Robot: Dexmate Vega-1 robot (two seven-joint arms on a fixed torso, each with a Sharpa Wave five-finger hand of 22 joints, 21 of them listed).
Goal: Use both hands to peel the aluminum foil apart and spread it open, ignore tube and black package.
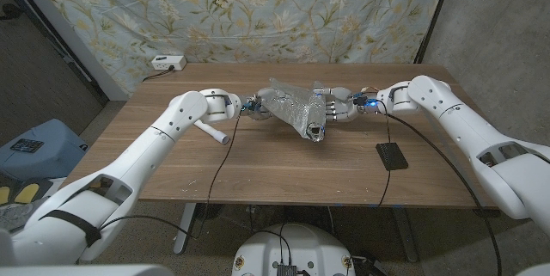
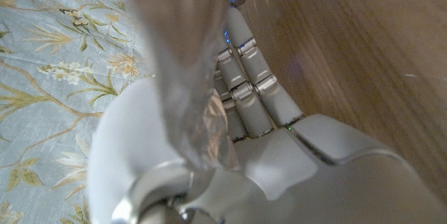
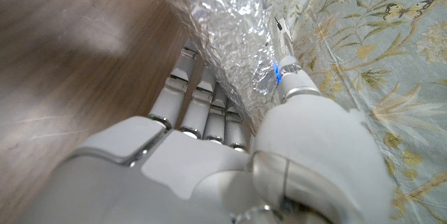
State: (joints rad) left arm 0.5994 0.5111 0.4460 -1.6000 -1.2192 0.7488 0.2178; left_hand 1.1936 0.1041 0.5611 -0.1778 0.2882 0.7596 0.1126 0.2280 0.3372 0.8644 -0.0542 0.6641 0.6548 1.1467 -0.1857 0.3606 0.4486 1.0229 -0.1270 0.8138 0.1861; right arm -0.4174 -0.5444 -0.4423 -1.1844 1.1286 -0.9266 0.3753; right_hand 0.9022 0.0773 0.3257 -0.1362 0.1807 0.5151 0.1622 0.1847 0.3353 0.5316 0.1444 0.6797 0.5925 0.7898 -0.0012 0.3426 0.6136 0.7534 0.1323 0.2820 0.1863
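Observation:
A crinkled sheet of aluminum foil (image 1: 296, 107) hangs stretched between my two hands above the middle of the table, with an open rolled end pointing toward the front. My left hand (image 1: 250, 107) grips the foil's left edge; in the left wrist view the foil (image 2: 185, 91) runs between thumb and fingers (image 2: 255, 88). My right hand (image 1: 338, 107) grips the right edge; in the right wrist view the foil (image 3: 227, 25) is pinched between the thumb and the fingers (image 3: 199, 98).
A white tube (image 1: 210, 131) lies on the table under my left forearm. A black package (image 1: 392, 156) lies at the front right. A white power strip (image 1: 167, 63) sits at the back left corner. A floral cloth hangs behind the wooden table (image 1: 284, 173).

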